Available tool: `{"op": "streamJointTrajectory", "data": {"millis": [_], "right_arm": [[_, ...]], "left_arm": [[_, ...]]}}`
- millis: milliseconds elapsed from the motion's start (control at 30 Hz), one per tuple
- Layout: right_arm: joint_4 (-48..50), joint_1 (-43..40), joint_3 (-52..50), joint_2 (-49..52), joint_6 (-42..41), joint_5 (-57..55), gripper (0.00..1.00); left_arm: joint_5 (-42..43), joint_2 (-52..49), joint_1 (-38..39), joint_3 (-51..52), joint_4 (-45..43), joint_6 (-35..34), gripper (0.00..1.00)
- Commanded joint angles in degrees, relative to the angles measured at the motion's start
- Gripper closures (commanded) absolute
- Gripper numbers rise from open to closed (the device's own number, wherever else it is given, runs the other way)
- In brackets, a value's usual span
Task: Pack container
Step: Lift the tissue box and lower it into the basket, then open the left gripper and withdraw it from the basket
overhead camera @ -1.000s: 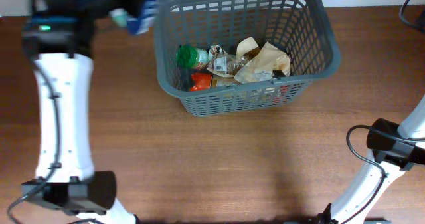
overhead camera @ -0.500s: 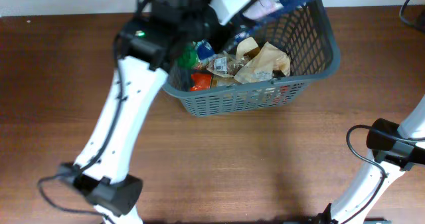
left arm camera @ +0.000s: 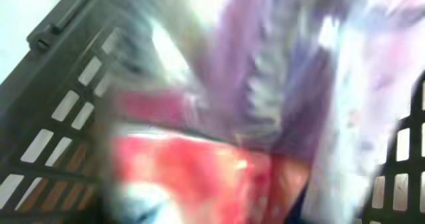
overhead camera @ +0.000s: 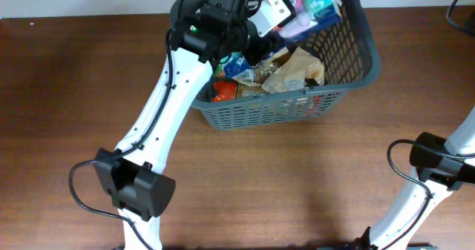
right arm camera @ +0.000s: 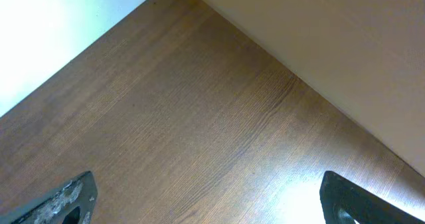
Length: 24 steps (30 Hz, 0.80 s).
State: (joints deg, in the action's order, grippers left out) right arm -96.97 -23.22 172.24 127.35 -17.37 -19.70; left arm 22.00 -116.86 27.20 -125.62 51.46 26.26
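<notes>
The container [overhead camera: 358, 70] is a dark grey lattice basket at the back centre of the table. Its wall also shows in the left wrist view [left arm camera: 60, 71]. My left gripper [overhead camera: 291, 14] hangs over the basket's back half, opening to release a purple, teal and white packet [overhead camera: 315, 1]. The left wrist view is blurred and filled by the purple and red packet [left arm camera: 265, 98]. My right gripper [right arm camera: 209, 207] is open and empty over bare wood, far from the basket.
Crumpled brown wrappers [overhead camera: 297, 68] and a red item [overhead camera: 221, 93] lie in the basket. My left arm [overhead camera: 167, 109] reaches from the front left across the basket's left rim. The right arm's base [overhead camera: 438, 161] stands at the right edge.
My left arm has swung from the table's far left to over the basket, carrying the packet with it. The right arm has not moved.
</notes>
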Motion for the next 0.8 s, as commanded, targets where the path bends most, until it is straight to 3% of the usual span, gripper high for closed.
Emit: {"op": "streamJointTrajectory", "data": {"millis": [0,233,367,567,767], "right_arm": [[-0.3,-0.1,0.8,-0.7,-0.3,-0.9,0.01],[-0.3,-0.1,0.8,-0.7,-0.3,-0.9,0.01],[-0.3,-0.1,0.8,-0.7,-0.3,-0.9,0.01],[-0.3,-0.1,0.8,-0.7,-0.3,-0.9,0.01],[-0.3,-0.1,0.8,-0.7,-0.3,-0.9,0.01]], "left_arm": [[-0.3,0.6,0.2,-0.9,0.0,0.2,0.01],[-1.9,3.8,0.1,-3.4,-0.4,-0.1,0.01],[-11.5,7.1,-0.4,-7.3,-0.3,-4.3,0.01],[-27.8,15.4,-0.7,-9.2,1.2,-4.3,0.01],[-36.0,21.4,-0.7,-9.2,4.4,-4.3,0.01]]}}
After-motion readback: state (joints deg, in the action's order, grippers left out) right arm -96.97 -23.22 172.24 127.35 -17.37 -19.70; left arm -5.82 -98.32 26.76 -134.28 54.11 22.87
